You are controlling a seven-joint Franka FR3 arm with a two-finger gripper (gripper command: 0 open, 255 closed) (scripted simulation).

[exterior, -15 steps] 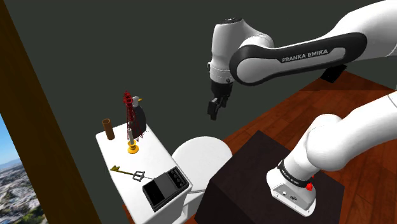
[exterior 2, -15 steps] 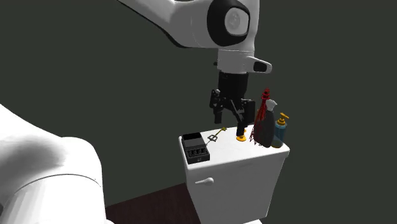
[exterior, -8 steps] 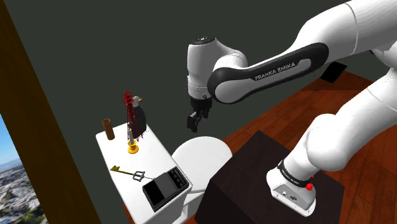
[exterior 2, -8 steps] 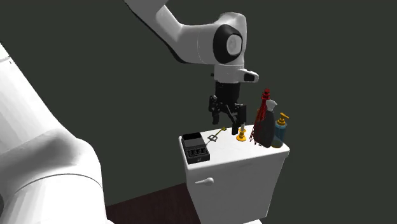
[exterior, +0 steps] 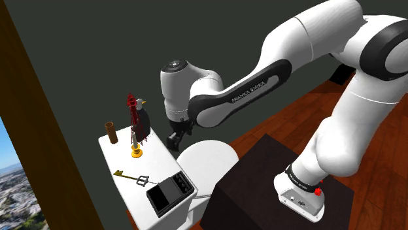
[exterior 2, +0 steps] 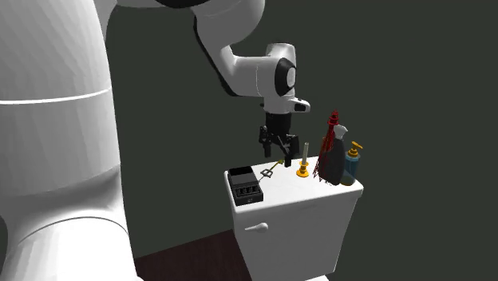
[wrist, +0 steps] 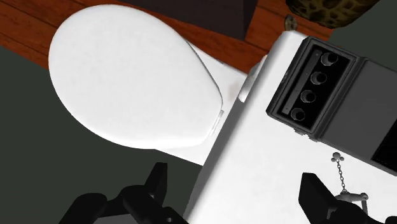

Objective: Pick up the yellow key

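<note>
Fingers (wrist: pixel 316 193) apart, empty, over the tank lid (exterior: pixel 157 157) — yellow key (exterior: pixel 131 176) lies flat near its back edge, beside the black box (exterior: pixel 171 194); probably light, thin, rigid — pinch the shank.

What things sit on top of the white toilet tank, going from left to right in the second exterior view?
First the black box, then the key, the candlestick, the dark spray bottle, the blue pump bottle.

Key (wrist: pixel 341 173) partly behind pincer (wrist: pixel 234 181)
</note>
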